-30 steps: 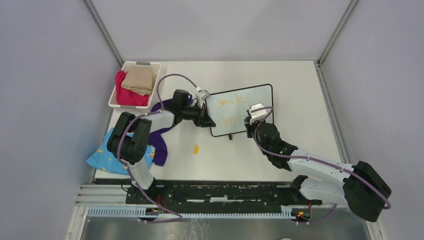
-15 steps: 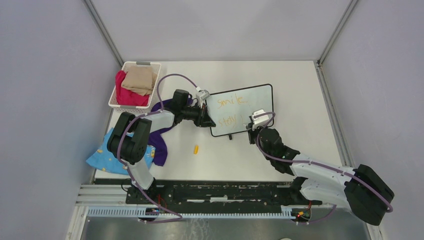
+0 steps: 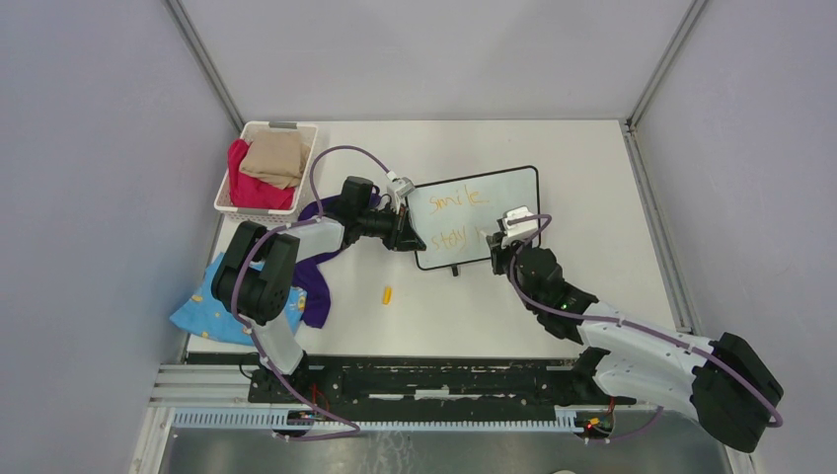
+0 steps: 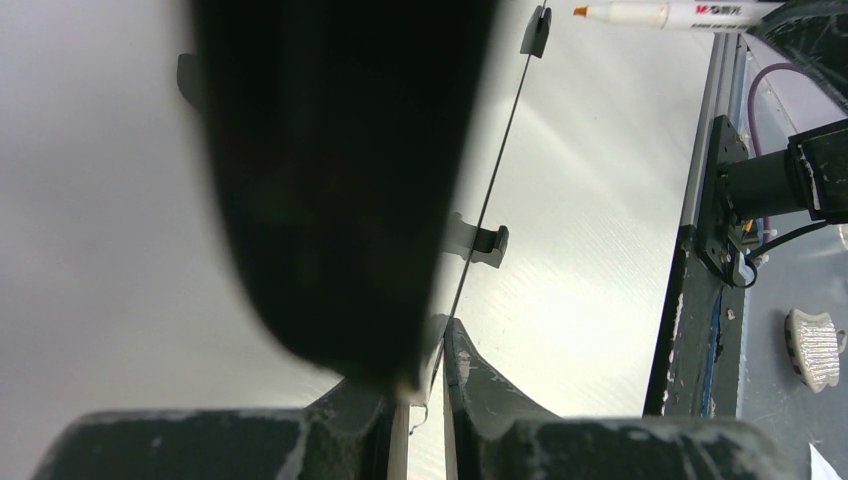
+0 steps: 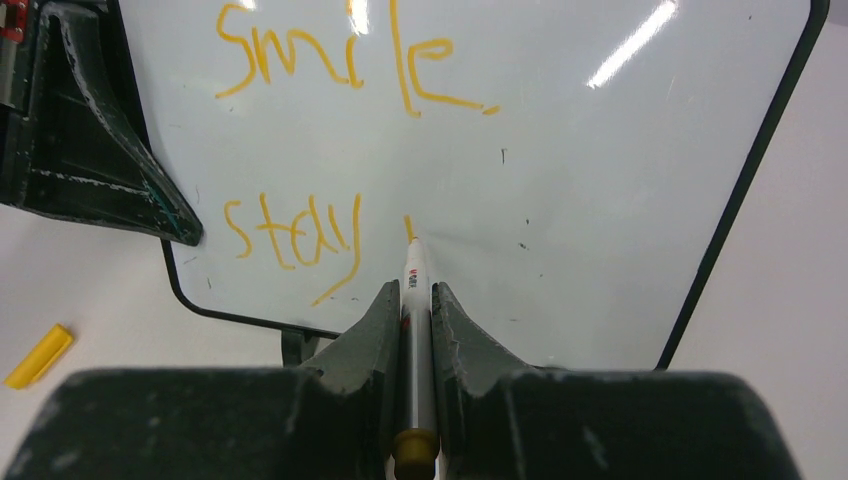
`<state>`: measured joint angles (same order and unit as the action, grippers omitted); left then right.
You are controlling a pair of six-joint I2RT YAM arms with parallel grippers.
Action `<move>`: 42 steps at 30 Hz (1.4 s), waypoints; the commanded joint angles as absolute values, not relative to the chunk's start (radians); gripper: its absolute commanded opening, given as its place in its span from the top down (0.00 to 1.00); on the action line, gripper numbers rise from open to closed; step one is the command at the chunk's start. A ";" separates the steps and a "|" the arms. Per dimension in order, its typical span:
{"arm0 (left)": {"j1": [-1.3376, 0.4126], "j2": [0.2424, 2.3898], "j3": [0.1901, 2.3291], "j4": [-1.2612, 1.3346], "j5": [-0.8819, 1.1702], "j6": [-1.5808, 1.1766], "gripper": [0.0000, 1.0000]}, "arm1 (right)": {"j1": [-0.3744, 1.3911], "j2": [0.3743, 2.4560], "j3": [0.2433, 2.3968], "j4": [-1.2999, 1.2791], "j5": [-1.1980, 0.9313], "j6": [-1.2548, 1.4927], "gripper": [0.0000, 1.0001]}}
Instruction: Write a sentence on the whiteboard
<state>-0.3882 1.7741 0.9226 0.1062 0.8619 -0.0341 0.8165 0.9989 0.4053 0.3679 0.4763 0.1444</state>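
Note:
The whiteboard [image 3: 503,193] stands on the table, black-framed. On it the sentence [image 5: 340,60] stands in orange: "smile" on top, "stay" [image 5: 290,235] below, then a short fresh stroke [image 5: 408,228]. My right gripper [image 5: 413,290] is shut on a white marker [image 5: 413,275], whose tip touches the whiteboard [image 5: 600,200] just under that stroke. In the top view the right gripper [image 3: 498,247] sits at the board's near edge. My left gripper [image 4: 440,335] is shut on the whiteboard's [image 4: 100,250] left edge; the left gripper [image 3: 410,237] sits at the board's near-left corner.
An orange marker cap [image 3: 387,294] lies on the table near the board. A white basket [image 3: 230,170] holding clothes stands at the back left. A purple cloth [image 3: 316,276] and a blue patterned cloth [image 3: 212,306] lie under the left arm. Metal rails run along the near edge.
My right gripper has shifted slightly to the right along the board's lower line with the marker. The left arm and the board have not moved.

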 commanded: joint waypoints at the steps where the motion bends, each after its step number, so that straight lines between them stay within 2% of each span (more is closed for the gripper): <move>1: -0.428 1.836 0.899 -0.032 0.725 0.057 0.98 | 0.814 1.010 0.471 0.407 0.509 0.126 1.00; 30: -0.430 1.838 0.900 -0.035 0.722 0.057 0.98 | 0.813 1.073 0.469 0.396 0.520 0.136 1.00; 42: -0.430 1.838 0.900 -0.037 0.721 0.056 0.98 | 0.813 1.097 0.461 0.395 0.436 0.165 1.00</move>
